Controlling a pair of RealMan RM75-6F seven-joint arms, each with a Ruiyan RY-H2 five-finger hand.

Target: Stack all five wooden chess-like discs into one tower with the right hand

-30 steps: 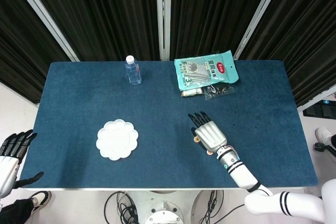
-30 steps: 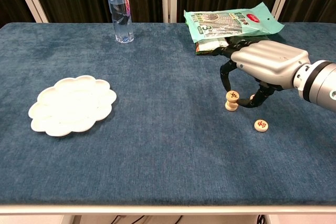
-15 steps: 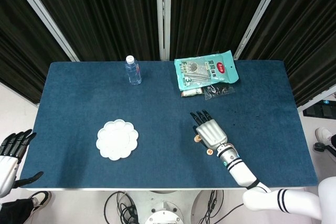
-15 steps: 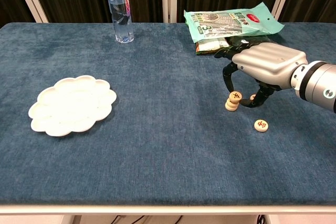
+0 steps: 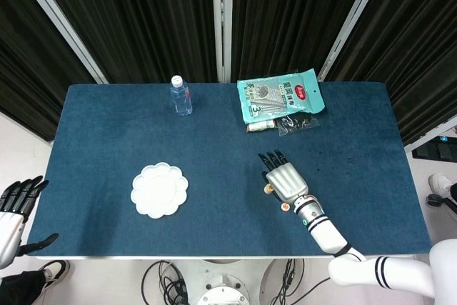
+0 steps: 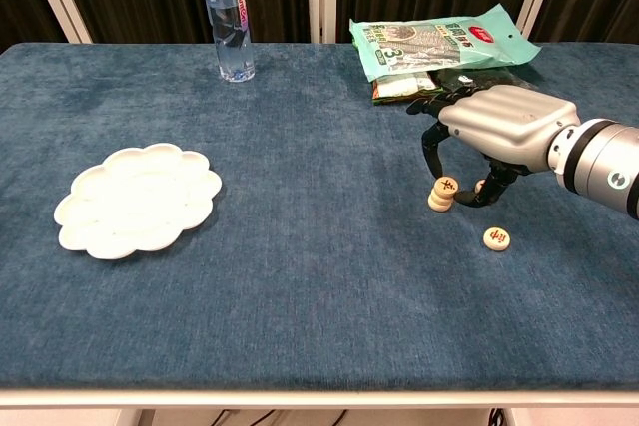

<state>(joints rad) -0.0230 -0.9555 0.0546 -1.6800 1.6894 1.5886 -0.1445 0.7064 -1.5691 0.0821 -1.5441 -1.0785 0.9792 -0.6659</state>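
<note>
Your desk (image 6: 300, 296) is a wide slab covered in napped blue cloth, backed by black pleated curtains (image 5: 143, 12) with pale metal posts. On its left sits a white scalloped plate (image 6: 137, 199), glossy and flower-shaped; at the far edge lie a crinkled teal foil bag (image 6: 439, 42) and a clear plastic water bottle (image 6: 229, 19). Your right hand (image 6: 494, 127), silver shell with black fingers, arches over a short stack of discs (image 6: 441, 193), round pale wood with dark characters; its fingertips reach down around the stack, but you cannot tell whether they grip it. One loose disc (image 6: 496, 238) lies flat nearby, another is half hidden behind the thumb. Your left hand (image 5: 14, 201) hangs off the desk's left edge, fingers spread, holding nothing.
</note>
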